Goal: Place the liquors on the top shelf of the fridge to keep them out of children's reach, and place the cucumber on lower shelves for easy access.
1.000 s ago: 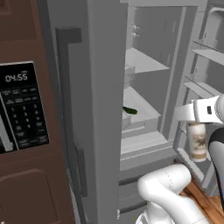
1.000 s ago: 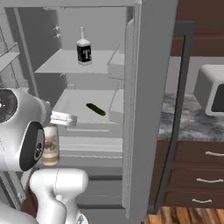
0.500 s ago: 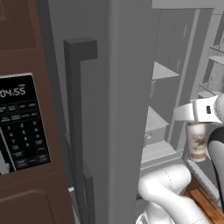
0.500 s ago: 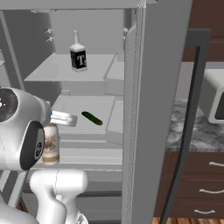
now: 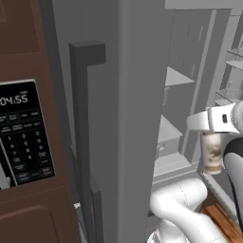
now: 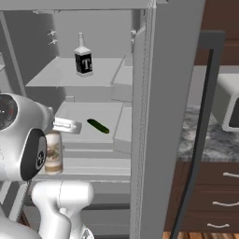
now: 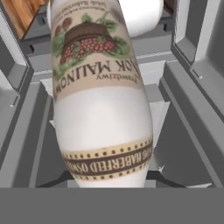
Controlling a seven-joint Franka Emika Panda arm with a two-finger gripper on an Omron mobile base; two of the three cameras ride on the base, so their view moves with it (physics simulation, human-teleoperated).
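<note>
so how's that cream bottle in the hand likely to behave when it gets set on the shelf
The cream bottle looks rigid, smooth and glossy, so it may slip in the hand if the grip loosens. It is tall and slim, so it could tip if set down tilted. Its round body would probably roll if it fell over on the flat top shelf.

A slim cream-white bottle (image 7: 103,100) carries a brown berry label; the squat dark square bottle (image 6: 83,59) is white-necked; cucumber (image 6: 98,126) dark green.

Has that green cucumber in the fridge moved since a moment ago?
No. The cucumber lies at the same spot on its lower shelf; the camera moved.
</note>
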